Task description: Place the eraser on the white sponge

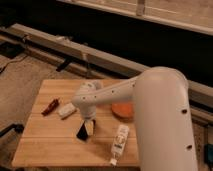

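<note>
Hanging from the bulky white arm over the middle of the wooden tabletop, the end effector pointed straight down with its fingers spread wide, their tips close to the wood. The eraser, a small black block, sat right at those tips, on their near-left side as the camera saw it, and looked flat on the wood; whether the fingers actually touched it could not be told. The white sponge lay on the wood up and to the left of the end effector, near it but apart from both it and the eraser, with nothing resting on top of it. Just beyond the sponge, farther left of the end effector, lay a slim red pen-like thing. To the right of the end effector, partly hidden behind the arm, was a flat orange disc. Below and to the right of the end effector, a white bottle with a label lay on its side near the front edge of the tabletop, its cap toward the camera.
</note>
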Available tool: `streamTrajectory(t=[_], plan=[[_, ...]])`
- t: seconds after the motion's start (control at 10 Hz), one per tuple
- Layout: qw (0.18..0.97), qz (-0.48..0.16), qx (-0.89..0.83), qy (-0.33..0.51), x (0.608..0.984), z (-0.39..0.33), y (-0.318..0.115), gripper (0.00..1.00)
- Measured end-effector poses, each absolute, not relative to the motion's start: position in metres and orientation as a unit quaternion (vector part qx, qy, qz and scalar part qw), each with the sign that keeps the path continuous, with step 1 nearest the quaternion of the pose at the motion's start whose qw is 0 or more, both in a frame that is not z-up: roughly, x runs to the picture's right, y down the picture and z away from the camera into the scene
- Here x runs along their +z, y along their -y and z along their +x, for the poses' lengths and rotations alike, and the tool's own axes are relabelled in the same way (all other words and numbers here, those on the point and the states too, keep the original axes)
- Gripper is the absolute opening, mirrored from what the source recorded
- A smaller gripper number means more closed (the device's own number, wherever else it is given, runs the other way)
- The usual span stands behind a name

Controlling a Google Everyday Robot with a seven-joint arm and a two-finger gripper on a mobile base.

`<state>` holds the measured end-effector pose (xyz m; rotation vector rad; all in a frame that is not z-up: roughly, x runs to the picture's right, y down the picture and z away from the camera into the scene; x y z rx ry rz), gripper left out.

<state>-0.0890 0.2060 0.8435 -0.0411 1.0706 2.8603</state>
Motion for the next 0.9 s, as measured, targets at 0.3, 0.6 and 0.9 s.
streamTrajectory(t=[0.3, 0.6, 0.9], plan=[[0.059, -0.020, 0.932, -0.357, 0.851, -0.095, -0.210, 0.80], [0.071, -0.025, 0.928, -0.364, 0.853, -0.103, -0.215, 0.80], [0.078, -0.033, 0.927, -0.364, 0.852, -0.116, -0.216, 0.80]])
